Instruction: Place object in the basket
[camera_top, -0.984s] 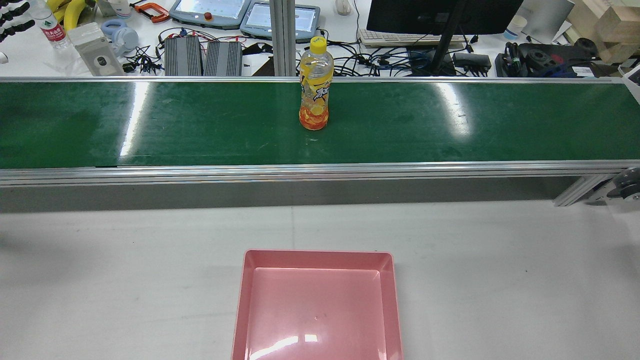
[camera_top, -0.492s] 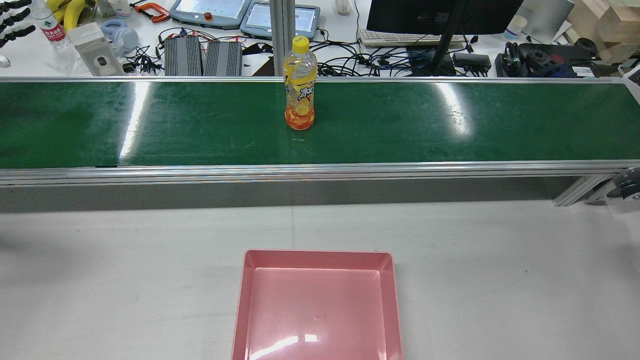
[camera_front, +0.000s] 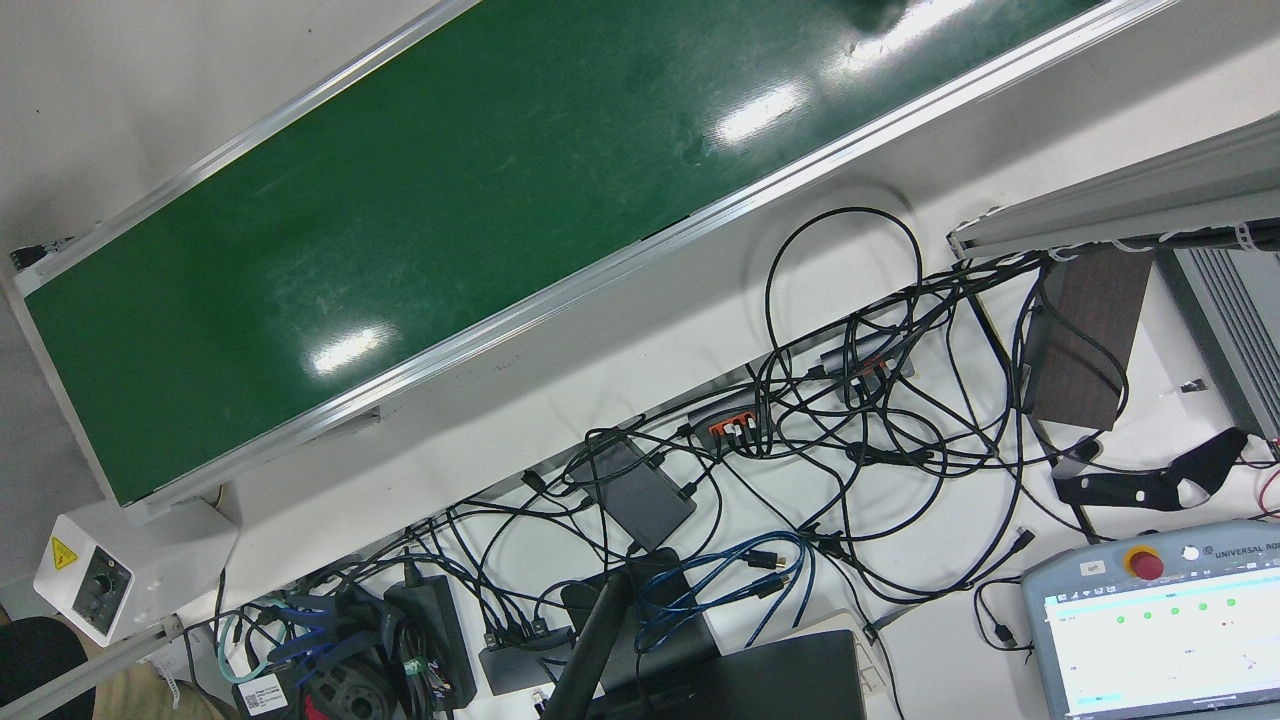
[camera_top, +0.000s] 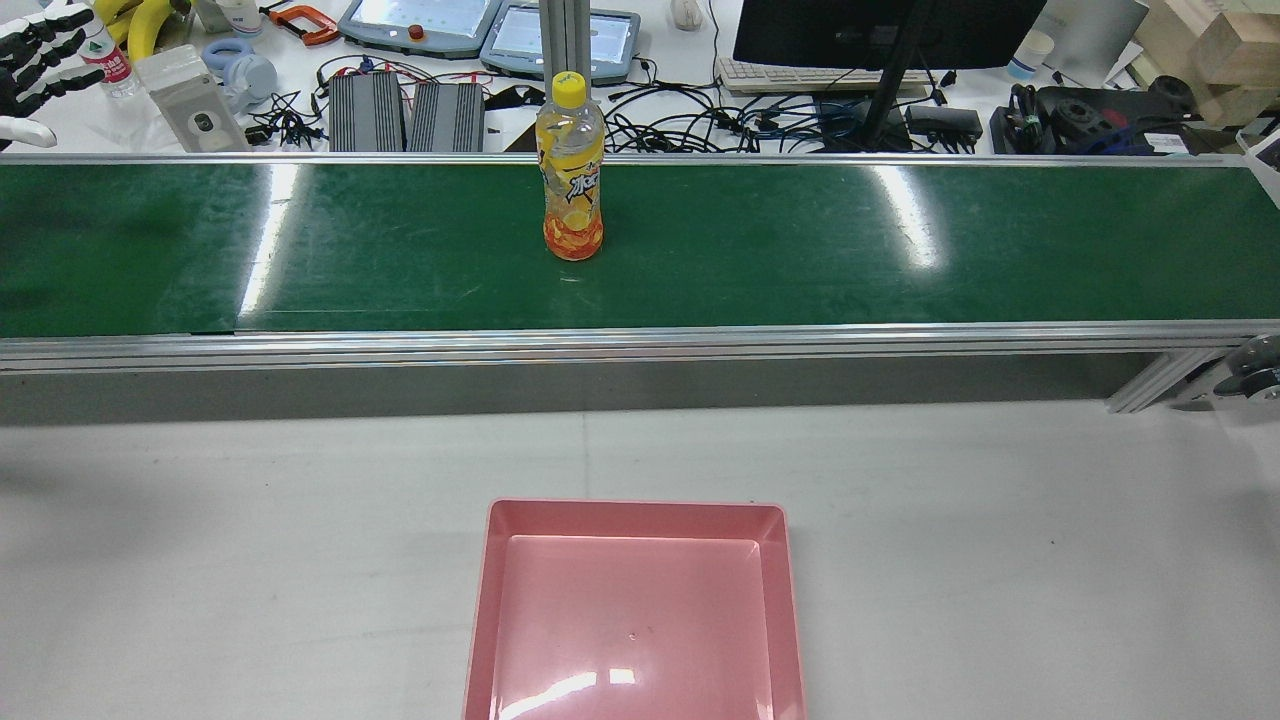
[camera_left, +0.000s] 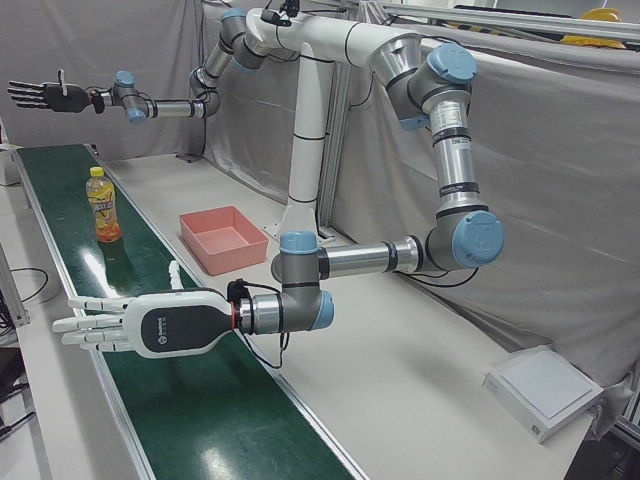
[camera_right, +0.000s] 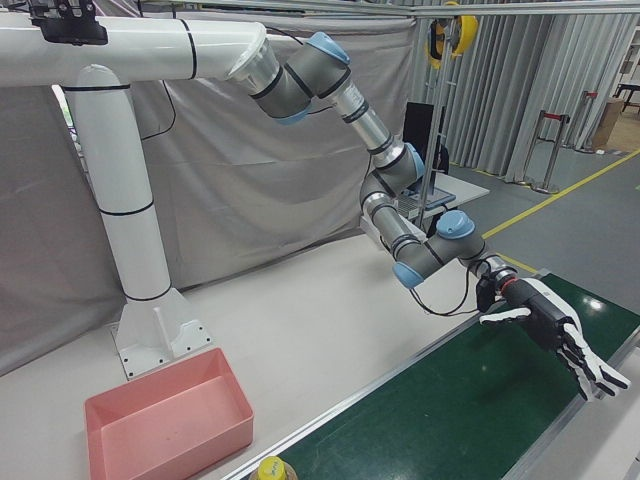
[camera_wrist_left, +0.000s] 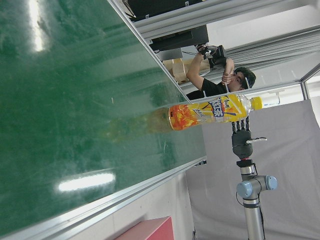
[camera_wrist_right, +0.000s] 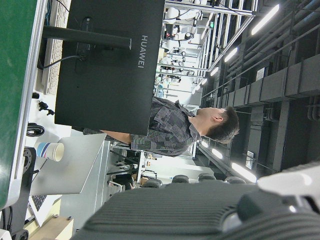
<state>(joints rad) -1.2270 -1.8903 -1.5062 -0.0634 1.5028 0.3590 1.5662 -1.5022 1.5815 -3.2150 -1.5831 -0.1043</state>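
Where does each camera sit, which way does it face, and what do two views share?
Front view: overhead, facing down on belt and cables; no robot.
Rear view: high behind, facing forward; left hand at edge.
Left-front view: front corner, looking along belt; left hand near, right hand far.
Right-front view: other front corner; left hand.
Left hand view: along belt toward bottle; right hand beyond.
Right hand view: across belt toward monitor; hand unclear.
Shared: bottle, rear and left hand views.

Bottle (camera_top: 571, 170) moved further left on belt (camera_top: 800, 250); left hand (camera_top: 35, 60) edging in.
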